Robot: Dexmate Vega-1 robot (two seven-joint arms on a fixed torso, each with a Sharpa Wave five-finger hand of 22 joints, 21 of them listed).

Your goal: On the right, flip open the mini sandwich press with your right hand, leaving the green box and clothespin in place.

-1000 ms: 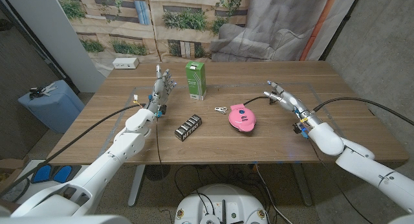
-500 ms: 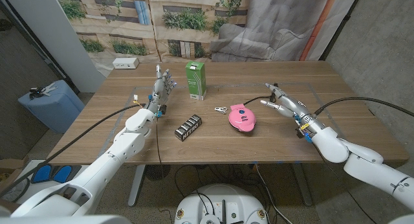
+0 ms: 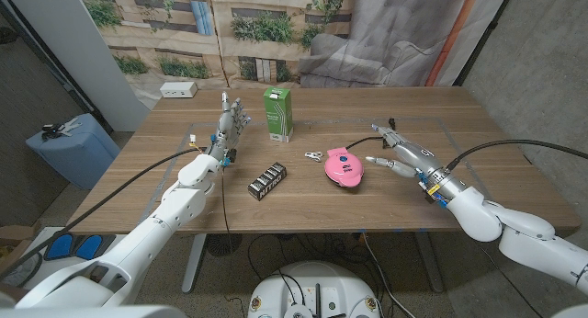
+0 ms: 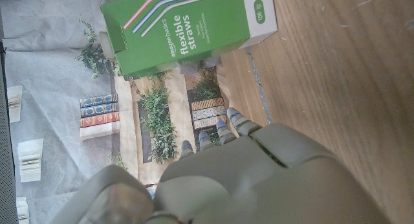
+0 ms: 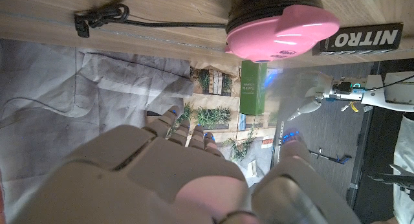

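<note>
right hand near the closed press

the pink press (image 3: 343,164) sits lid down right of table centre, clothespin (image 3: 313,156) just beside it and green box (image 3: 277,114) behind. right hand (image 3: 397,149) hovers near the press, fingers spread, holding nothing. left hand (image 3: 229,125) stands upright by the box, fingers apart

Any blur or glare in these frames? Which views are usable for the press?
Head view: sharp and evenly lit, the pink sandwich press has a small highlight on its lid. Right wrist view: press fairly crisp with soft glare streaks, but the right hand up close is blurred. Left wrist view: green box text legible, left hand out of focus.
</note>
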